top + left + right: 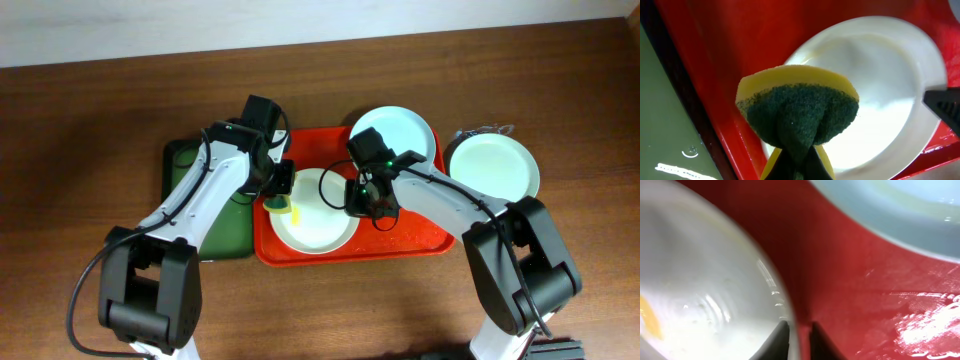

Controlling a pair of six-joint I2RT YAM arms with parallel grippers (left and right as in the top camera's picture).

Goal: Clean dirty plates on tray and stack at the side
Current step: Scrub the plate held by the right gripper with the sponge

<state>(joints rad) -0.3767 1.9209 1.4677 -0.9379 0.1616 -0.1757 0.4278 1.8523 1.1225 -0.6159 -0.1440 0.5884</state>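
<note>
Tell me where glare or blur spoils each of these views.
Overhead view: evenly lit and sharp throughout. Left wrist view: the sponge is fairly sharp, the plate behind it is washed out and soft, and there are bright glints on the green tray. Right wrist view: everything close is blurred, with white glare on the red tray.

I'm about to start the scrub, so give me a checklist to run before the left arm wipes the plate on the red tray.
1. Yellow-and-green scouring sponge held in left fingers: ok.
2. Sponge over round white plate: ok.
3. Right fingers closed on plate's rim: ok.
4. Plate inside bright red plastic tray: ok.
5. Plate free of yellow smear: not ok.
6. Grip firm enough for scrubbing: cannot tell.
</note>
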